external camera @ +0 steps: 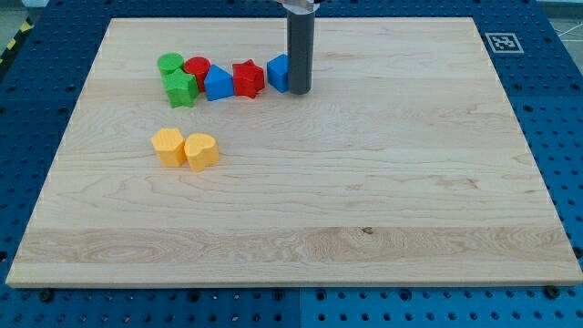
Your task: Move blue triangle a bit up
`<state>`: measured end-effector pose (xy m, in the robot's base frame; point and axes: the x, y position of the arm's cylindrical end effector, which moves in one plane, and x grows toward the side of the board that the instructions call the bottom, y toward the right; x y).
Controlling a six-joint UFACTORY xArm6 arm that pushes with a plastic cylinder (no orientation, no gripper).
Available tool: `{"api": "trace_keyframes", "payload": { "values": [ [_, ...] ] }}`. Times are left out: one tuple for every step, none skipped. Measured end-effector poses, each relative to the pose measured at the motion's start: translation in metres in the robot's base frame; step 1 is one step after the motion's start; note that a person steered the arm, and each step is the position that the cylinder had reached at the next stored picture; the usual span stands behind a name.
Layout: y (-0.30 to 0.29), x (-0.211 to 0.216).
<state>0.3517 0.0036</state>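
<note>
The blue triangle [219,83] lies in a row of blocks near the view's top left. To its left are a red round block [197,68], a green round block [169,64] and a green star [180,88]. To its right are a red star [248,78] and a blue block [278,73], partly hidden by my rod. My tip [300,91] rests on the board, touching or almost touching the right side of that blue block. It is about 90 pixels right of the blue triangle.
Two yellow blocks, a hexagon [168,146] and a heart [201,150], sit side by side below the row. The wooden board [364,200] lies on a blue perforated table. A marker tag [502,42] is at the board's top right corner.
</note>
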Motion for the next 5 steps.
{"api": "trace_keyframes", "payload": {
  "values": [
    [-0.002, 0.000],
    [0.004, 0.006],
    [-0.011, 0.058],
    [-0.026, 0.069],
    [-0.055, 0.068]
  ]
}}
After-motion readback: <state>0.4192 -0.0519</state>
